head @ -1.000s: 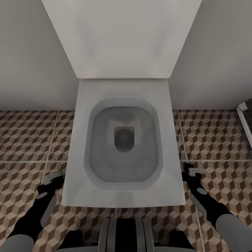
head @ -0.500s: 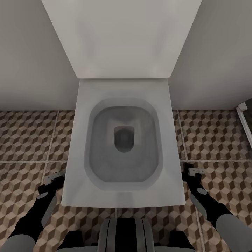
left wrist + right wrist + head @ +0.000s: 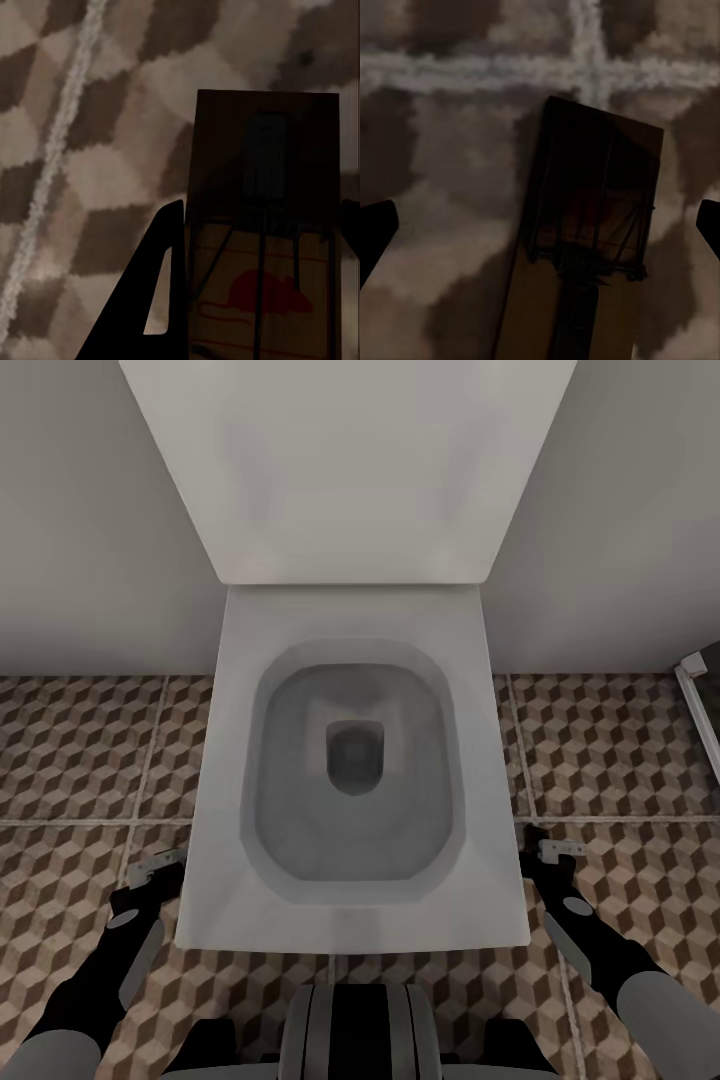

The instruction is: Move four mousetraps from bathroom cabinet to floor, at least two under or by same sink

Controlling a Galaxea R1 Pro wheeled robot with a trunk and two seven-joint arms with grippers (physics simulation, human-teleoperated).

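In the left wrist view we are looking at a mousetrap [image 3: 262, 247], a brown board with dark wire parts and a red mouse print, held up above the cube-patterned floor [image 3: 90, 150]. One dark finger [image 3: 154, 300] of the left gripper [image 3: 255, 315] is sitting just beside the trap's long edge, and a dark sliver of the other is showing at its opposite edge, so the fingers are flanking the board. In the right wrist view a second trap [image 3: 585, 247] is lying on the floor [image 3: 450, 187] near a crossing of pale grout lines [image 3: 589, 71], and the right gripper's [image 3: 540, 232] fingertips [image 3: 375, 229] are standing wide apart at either edge of the picture, well clear of the board. In the head view we are facing down onto a white toilet [image 3: 350, 780] with its lid [image 3: 350, 470] raised against a pale wall [image 3: 90, 520]. The left gripper [image 3: 155, 868] is hanging low over the floor [image 3: 80, 750] beside one side of the bowl, and the right gripper [image 3: 560, 850] is hanging beside the other. The traps are too small to make out there.
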